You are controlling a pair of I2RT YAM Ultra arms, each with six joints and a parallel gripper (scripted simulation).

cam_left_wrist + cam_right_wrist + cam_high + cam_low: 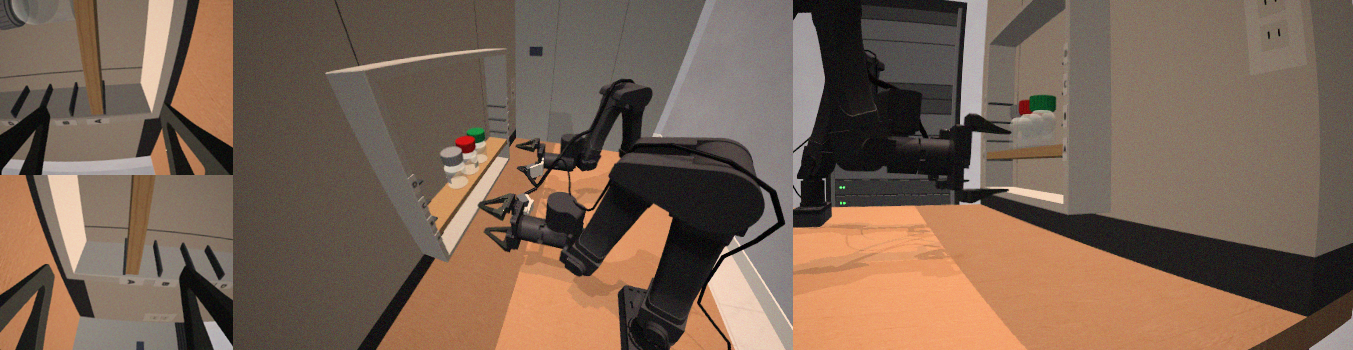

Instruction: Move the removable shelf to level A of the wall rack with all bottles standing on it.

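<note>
Brown wood: the removable shelf (440, 207) (1033, 151) (89, 51) (141, 222) is in the wall rack (380, 145) (1090, 100) (125, 101) (103, 258) at level A, front edge about flush. Long axis runs side panel to side panel, crosswise to both grippers' reach. Left gripper (484, 218) (105, 109) faces the end nearer the grey-capped bottle (453, 167) (39, 9); right gripper (518, 157) (1008, 161) (117, 269) faces the end nearer the green-capped bottle (477, 145) (1043, 103). Both pincers spread wide, nothing between; board lies ahead, its height between upper and lower fingers. Red-capped bottle (468, 155) (1024, 107) in the middle; all three upright on the board. Looks near done: likely back off straight, or a gentle even push if not fully seated. Lopsided contact could skew the board; lifting fingers could tip bottles.
</note>
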